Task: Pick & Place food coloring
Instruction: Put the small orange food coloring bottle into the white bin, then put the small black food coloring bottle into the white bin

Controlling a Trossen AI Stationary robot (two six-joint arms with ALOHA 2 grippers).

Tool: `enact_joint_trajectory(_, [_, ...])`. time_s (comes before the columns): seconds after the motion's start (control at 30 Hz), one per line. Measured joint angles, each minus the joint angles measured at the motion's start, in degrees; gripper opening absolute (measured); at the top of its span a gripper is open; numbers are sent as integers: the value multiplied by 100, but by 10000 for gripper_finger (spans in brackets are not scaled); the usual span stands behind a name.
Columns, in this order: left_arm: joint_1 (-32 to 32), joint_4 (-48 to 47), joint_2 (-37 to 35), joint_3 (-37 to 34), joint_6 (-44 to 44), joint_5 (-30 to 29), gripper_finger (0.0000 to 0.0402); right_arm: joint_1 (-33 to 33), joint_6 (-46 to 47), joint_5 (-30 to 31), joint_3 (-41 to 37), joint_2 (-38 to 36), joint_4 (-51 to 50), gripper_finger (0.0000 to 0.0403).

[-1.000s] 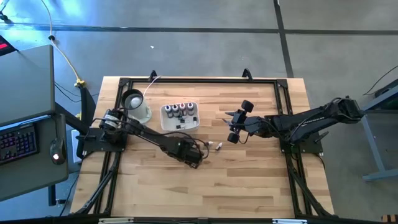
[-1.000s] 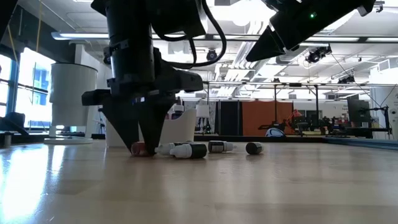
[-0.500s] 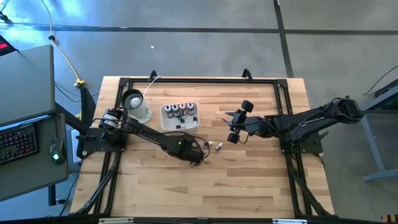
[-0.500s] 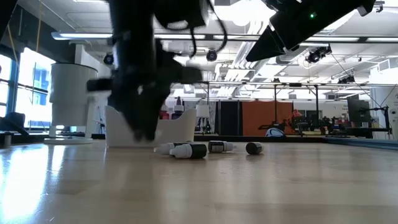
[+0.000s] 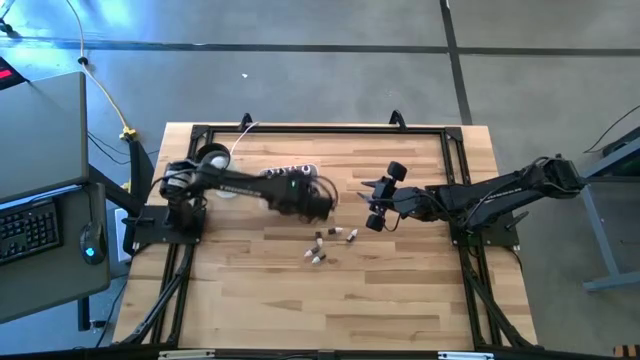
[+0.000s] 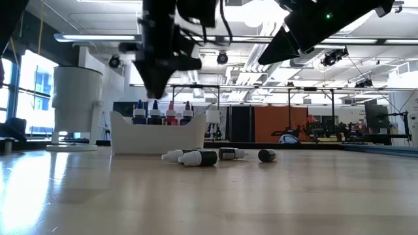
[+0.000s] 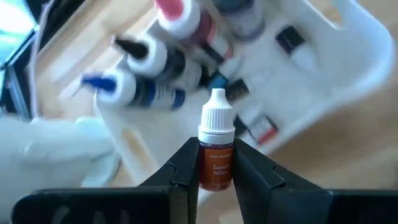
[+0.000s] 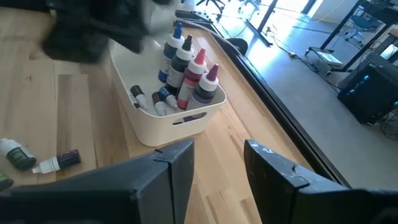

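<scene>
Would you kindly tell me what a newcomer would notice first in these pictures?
The left pincer stands out, shut on a small white-capped bottle and raised over the white tray of upright bottles. A few more small bottles lie scattered on the wooden table near its middle. The right pincer waits to the tray's right.

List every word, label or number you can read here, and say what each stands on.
"Sunset Yellow", roughly; small and soft: label of the orange bottle held in the left gripper.
Labels on the bottles in the white tray: too blurred to read.
Nothing else is legible.
</scene>
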Motion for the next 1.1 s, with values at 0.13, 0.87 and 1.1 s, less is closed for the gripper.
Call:
enact_joint_trajectory(0.13, [459,1143,71,-481,557,406,71,2,-2,-10,0,1,2,133])
enact_joint_trajectory(0.87, [951,2701,51,-1339,2708,526,145,0,-2,-18,0,2,2,133])
enact_joint_trajectory(1.1, [951,2091,51,-928,2842,1185,167,0,119,-578,0,1,2,133])
